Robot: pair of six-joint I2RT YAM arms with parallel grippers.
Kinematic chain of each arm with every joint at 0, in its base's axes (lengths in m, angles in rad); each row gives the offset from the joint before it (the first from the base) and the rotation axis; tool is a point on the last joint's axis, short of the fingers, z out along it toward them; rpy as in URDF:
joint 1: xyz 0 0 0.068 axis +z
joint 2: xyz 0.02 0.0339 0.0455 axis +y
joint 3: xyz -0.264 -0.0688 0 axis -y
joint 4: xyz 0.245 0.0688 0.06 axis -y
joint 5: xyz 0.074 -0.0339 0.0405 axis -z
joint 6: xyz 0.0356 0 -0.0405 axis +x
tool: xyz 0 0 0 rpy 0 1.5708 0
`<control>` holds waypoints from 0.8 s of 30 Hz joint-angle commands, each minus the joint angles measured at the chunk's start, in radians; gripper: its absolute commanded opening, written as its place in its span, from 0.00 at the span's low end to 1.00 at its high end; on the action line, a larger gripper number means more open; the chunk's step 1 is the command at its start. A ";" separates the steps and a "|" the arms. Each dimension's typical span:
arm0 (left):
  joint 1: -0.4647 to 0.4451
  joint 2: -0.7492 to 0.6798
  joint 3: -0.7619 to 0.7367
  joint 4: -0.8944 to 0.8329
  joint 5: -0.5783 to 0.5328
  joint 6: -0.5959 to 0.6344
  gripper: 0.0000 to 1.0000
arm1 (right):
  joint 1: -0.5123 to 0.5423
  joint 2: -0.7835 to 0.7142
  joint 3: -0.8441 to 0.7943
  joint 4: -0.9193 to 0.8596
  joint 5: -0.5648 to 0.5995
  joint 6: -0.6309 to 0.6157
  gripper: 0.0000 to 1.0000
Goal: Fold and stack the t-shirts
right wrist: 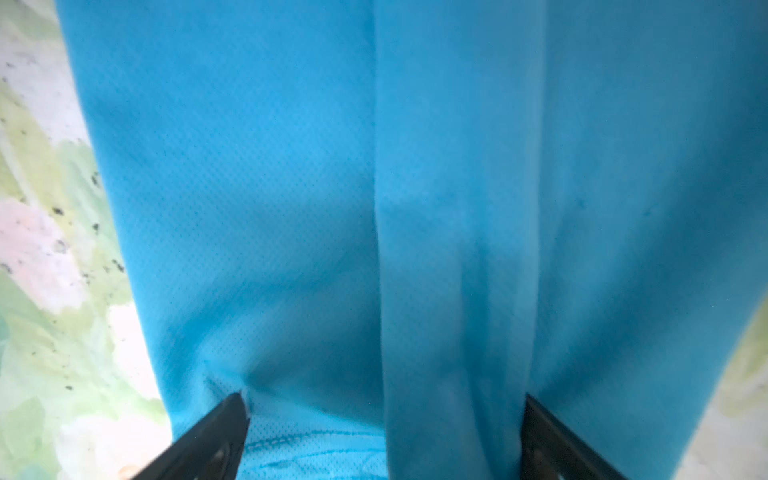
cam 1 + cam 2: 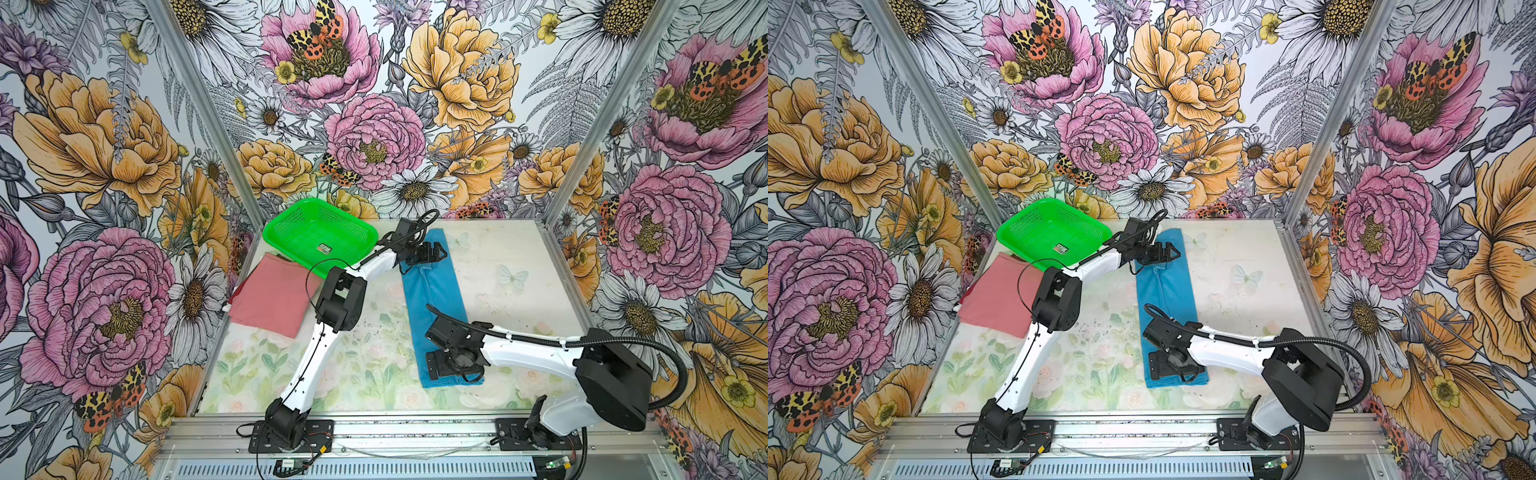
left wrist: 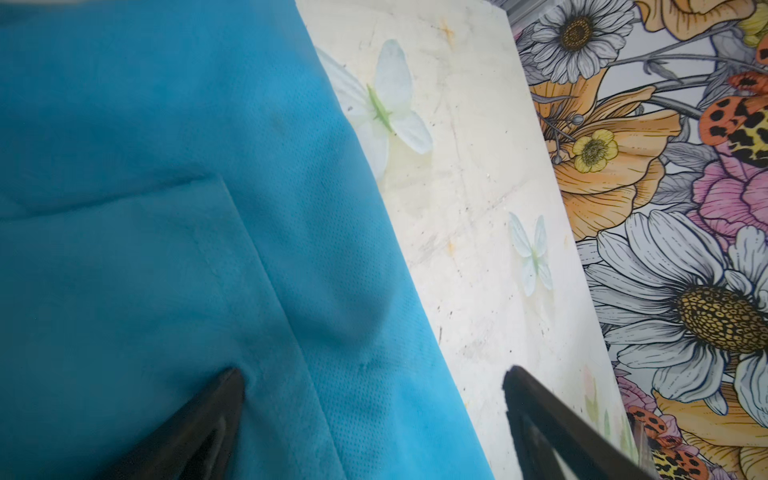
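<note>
Two t-shirts, one sky-blue t-shirt (image 2: 432, 291) and one red-pink t-shirt (image 2: 270, 299), share one table (image 2: 519, 257) with one green basket (image 2: 286, 226) and two robot arms, the left arm (image 2: 305, 370) and the right arm (image 2: 523, 355).

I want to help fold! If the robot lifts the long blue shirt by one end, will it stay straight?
Probably not. The blue shirt is thin cloth with soft creases, so it would likely droop. It looks light, and its folded layers might slip open.
</note>
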 commanded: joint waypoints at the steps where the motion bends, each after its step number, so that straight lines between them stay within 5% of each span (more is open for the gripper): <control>1: -0.008 0.112 0.108 -0.060 0.024 -0.035 0.99 | 0.057 0.106 0.023 0.123 -0.113 0.081 0.99; 6: 0.009 0.204 0.258 -0.060 0.075 -0.065 0.99 | 0.057 0.121 0.079 0.138 -0.075 0.108 0.99; 10: 0.018 0.148 0.252 -0.059 0.133 -0.052 0.99 | 0.054 0.057 0.087 0.136 -0.047 0.109 0.99; 17: 0.050 -0.255 -0.142 0.117 0.157 -0.038 0.99 | -0.006 -0.129 0.017 0.135 -0.049 0.101 0.99; 24: 0.113 -0.580 -0.525 0.150 0.148 -0.059 0.99 | -0.062 -0.094 0.023 0.138 -0.065 0.048 0.99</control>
